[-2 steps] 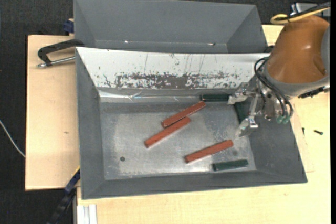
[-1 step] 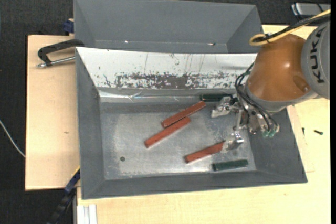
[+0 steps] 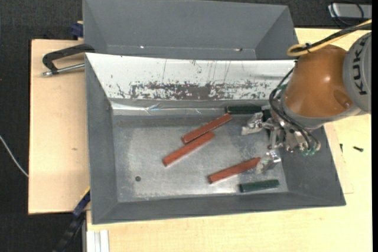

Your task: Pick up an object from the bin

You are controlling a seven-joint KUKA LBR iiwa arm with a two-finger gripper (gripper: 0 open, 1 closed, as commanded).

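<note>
- The jaws hang low at the right side of the bin [image 3: 97, 144], spread apart, and I see nothing between them.
- At the nearer jaw tip is the right end of a red-brown flat stick [image 3: 232, 172]. It lies on the bin floor and runs away to the left of the jaws. Whether tip and stick touch, I cannot tell.
- In front of the jaws, past that stick, a dark green bar [image 3: 258, 186] lies along the front wall.
- Behind the jaws, a second dark bar [image 3: 242, 109] sits by the back wall, its right end hidden by the wrist.
- Well left of the jaws, two reddish sticks of about the same length [image 3: 188, 150] lie aslant, close together.
- The orange wrist cover [image 3: 319, 88] blocks the bin's right wall, and the metal parts beneath it are hard to make out.
</note>
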